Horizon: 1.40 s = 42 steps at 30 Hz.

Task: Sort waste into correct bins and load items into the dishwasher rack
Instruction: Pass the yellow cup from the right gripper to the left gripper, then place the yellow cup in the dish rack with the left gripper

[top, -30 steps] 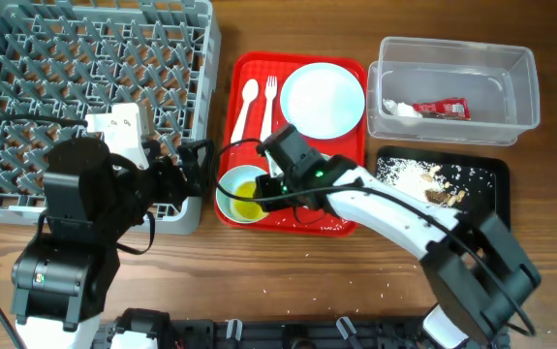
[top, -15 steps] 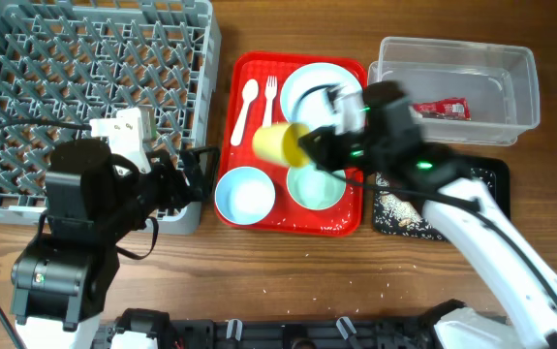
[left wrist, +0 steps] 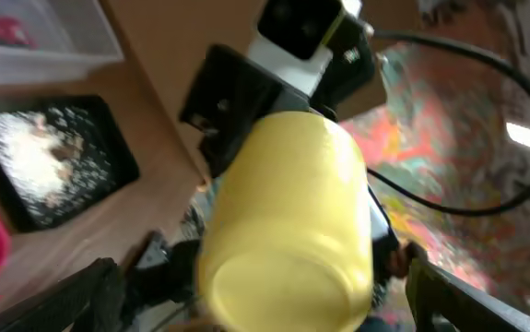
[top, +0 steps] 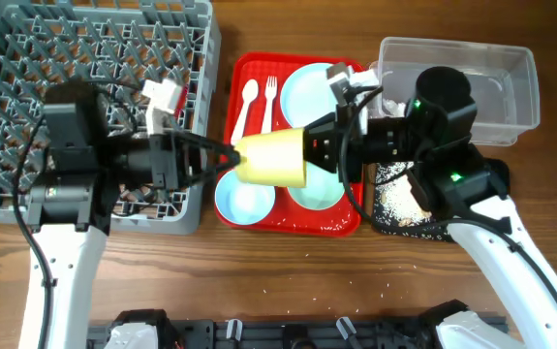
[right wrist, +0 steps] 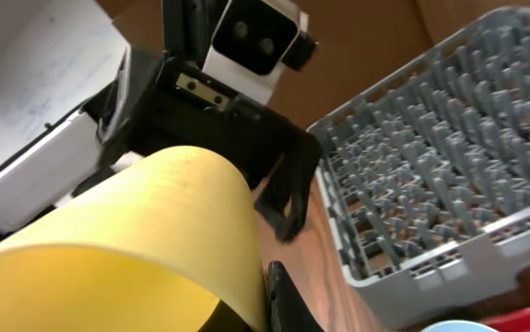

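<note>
The small yellow cup (top: 270,158) is held on its side in the air over the red tray's left edge. My right gripper (top: 313,153) is shut on its rim end; in the right wrist view the cup (right wrist: 126,231) fills the lower left beside one black finger (right wrist: 285,300). My left gripper (top: 222,160) is open, its fingers (left wrist: 80,295) standing wide on either side of the cup's base (left wrist: 283,267), apart from it. The grey dishwasher rack (top: 26,58) lies at the far left, with no items showing in it. Two blue-green bowls (top: 242,196) (top: 319,191), the plate (top: 309,85), spoon (top: 247,102) and fork (top: 268,97) lie on the red tray.
The red tray (top: 288,223) sits mid-table. The clear tub (top: 481,68) stands at back right, partly hidden by my right arm; the left wrist view shows the red wrapper (left wrist: 2,28) in it. The black tray (top: 394,199) with crumbs (left wrist: 34,157) lies in front of it.
My right gripper lifted the yellow cup out of the left bowl and carried it up and back. My left arm rose and turned its open gripper toward the cup's base.
</note>
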Motion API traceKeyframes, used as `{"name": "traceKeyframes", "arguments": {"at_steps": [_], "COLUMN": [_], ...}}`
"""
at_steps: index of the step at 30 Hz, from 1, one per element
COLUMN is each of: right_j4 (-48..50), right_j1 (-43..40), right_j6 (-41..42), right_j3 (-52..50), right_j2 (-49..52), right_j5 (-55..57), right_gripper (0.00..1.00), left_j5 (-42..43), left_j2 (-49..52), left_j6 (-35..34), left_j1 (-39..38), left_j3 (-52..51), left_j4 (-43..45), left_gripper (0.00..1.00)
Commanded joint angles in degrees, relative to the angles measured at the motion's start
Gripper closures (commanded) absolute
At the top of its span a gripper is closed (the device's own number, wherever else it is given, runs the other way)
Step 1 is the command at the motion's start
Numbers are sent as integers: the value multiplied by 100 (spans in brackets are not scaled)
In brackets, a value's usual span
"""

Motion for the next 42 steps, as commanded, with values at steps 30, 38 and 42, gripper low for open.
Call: {"name": "traceKeyframes", "arguments": {"at_steps": [30, 38, 42], "right_j4": [-1930, -4094, -4057], "right_j1": [-813, 96, 321], "right_j6": [-232, -968, -846], "right_j3": [72, 68, 68], "right_j2": [492, 492, 492], "right_j5": [588, 2940, 3169], "right_gripper": [22, 20, 20], "left_j5": [-3869, -8487, -8682], "left_j2": [-662, -535, -79], "left_j6": [160, 330, 332], "left_j1": [942, 935, 863], "left_j3": [28, 26, 11], "left_j4": [-1526, -3394, -3281], "left_gripper": [40, 45, 46]}}
